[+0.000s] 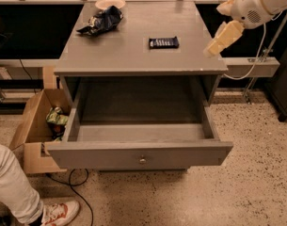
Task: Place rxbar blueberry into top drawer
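The rxbar blueberry point(163, 42) lies flat on the grey cabinet top point(129, 55), right of centre. The top drawer point(138, 152) is pulled out wide below it and its inside is bare; its knob sits mid-front. My gripper point(213, 47) hangs from the white arm at the upper right, over the right edge of the cabinet top. It is to the right of the bar and apart from it, holding nothing.
A wrinkly dark chip bag point(101, 21) and a pale bowl point(110, 4) sit at the back left of the top. An open cardboard box point(35, 126) with packets stands on the floor at the left. A person's leg and shoe point(58, 212) are at the bottom left.
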Tool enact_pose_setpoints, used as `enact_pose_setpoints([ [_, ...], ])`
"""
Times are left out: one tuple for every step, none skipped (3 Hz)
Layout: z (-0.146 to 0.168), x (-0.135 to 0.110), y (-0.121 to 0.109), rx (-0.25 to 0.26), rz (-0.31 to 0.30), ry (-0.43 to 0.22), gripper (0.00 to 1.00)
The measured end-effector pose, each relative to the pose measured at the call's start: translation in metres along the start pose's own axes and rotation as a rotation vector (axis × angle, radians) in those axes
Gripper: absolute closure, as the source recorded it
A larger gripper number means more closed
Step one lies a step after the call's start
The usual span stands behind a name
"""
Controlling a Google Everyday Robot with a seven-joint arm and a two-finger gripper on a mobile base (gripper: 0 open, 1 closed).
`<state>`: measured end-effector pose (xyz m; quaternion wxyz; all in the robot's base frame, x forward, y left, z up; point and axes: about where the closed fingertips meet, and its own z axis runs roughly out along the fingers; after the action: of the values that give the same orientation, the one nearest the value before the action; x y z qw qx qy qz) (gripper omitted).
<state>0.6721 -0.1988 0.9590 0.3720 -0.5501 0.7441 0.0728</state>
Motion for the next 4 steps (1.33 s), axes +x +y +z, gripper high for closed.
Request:
enact_pose_setpoints([
  [0.034,-0.007,-0.026,0.047,0.015,-0.062,0.0],
  [0.075,-0.017,-0.049,0.058,0.019,-0.111,0.0],
  [0.114,-0.023,-0.061,0.035,0.041,-0.16,0.0],
  [0.141,-0.026,-0.068,0.012,0.07,-0.204,0.0],
])
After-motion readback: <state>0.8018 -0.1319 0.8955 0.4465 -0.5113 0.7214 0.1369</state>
